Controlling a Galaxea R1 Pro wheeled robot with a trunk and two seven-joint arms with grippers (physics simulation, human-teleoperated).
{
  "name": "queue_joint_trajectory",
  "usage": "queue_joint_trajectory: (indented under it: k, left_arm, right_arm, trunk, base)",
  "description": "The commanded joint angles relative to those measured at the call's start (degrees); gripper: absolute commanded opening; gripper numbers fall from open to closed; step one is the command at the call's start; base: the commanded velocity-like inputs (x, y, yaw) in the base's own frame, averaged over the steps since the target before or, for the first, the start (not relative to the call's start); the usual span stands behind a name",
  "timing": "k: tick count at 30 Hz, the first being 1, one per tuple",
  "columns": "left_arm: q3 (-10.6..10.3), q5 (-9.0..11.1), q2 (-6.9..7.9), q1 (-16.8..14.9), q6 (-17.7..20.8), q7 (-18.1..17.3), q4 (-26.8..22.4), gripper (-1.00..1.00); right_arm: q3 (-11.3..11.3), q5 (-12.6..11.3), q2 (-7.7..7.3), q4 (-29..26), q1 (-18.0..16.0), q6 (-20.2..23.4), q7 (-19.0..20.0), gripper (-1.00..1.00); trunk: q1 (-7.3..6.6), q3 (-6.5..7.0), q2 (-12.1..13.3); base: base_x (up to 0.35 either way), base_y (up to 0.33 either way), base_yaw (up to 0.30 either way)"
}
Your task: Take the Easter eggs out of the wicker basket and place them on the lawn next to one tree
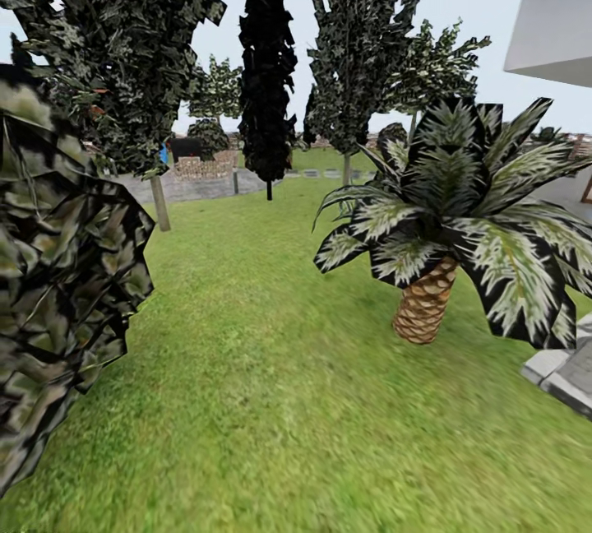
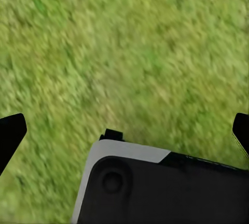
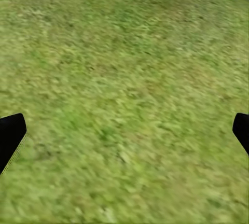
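The Easter eggs and the wicker basket are out of view. Green lawn (image 1: 271, 368) stretches ahead of me in the garden. A tree (image 1: 160, 202) with a pale trunk and a leafy crown stands at the far left of the grass. My left gripper (image 2: 125, 130) hangs open over bare grass, its dark fingertips (image 2: 10, 136) far apart. Over grass too, my right gripper (image 3: 124, 133) is open, with nothing between its fingertips (image 3: 11, 133).
A big leafy bush (image 1: 57, 270) crowds the near left. A short palm (image 1: 427, 303) stands at the right, with grey paving slabs (image 1: 567, 373) and a house wall (image 1: 551, 15) beyond it. A near-black conifer (image 1: 267, 64) rises far ahead. My own base (image 2: 155, 187) shows below the left gripper.
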Motion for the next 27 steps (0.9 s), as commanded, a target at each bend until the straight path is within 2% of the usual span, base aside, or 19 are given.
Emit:
queue_joint_trajectory:
  k: [1,20,27]
  left_arm:
    - [0.05,0.15,-0.01,-0.03,-0.16,0.04,0.05,1.00]
    - [0.04,0.15,-0.01,-0.03,-0.25,0.07,0.05,1.00]
    - [0.04,0.15,-0.01,-0.02,-0.38,0.07,0.05,1.00]
  right_arm:
    - [0.08,-0.54,-0.01,0.05,-0.01,-0.25,0.21,1.00]
    - [0.17,-0.45,-0.16,0.00,-0.01,-0.32,0.23,1.00]
    - [0.18,-0.41,-0.26,0.06,-0.01,-0.38,0.29,1.00]
  trunk:
    - [0.05,-0.08,-0.03]
    - [0.05,-1.37,-0.03]
    - [0.05,-1.47,-0.03]
  base:
    - [0.331,-0.073,0.204]
    - [0.331,-0.074,0.181]
    - [0.331,-0.074,0.036]
